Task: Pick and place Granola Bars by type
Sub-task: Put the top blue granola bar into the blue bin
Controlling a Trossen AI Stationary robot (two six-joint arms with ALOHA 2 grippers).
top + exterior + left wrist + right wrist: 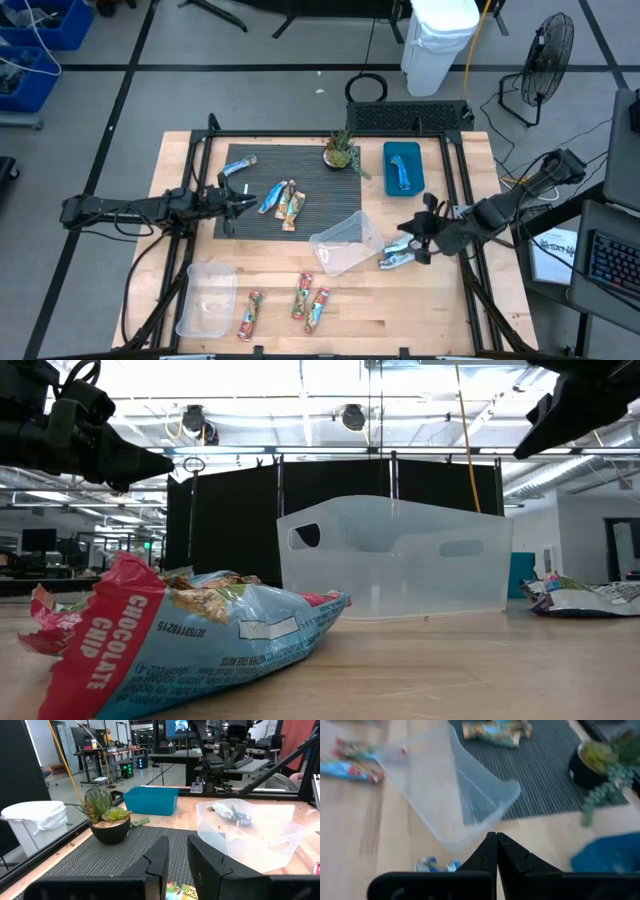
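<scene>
Wooden table [440,310], dark ribbed mat [320,210]; left tool [245,203] slightly parted, right tool [418,243] closed, both empty.

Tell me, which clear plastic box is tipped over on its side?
Neither. The clear bin in the middle of the table, beside the right gripper, stands upright, only turned at an angle, and the other clear bin near the left front corner sits flat, opening up.

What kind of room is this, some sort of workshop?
Probably a robotics lab or test workshop. Two robot arms work at a wooden table in a black metal frame, a fan and white bin stand on a taped floor, and desks with monitors fill the room behind.
</scene>
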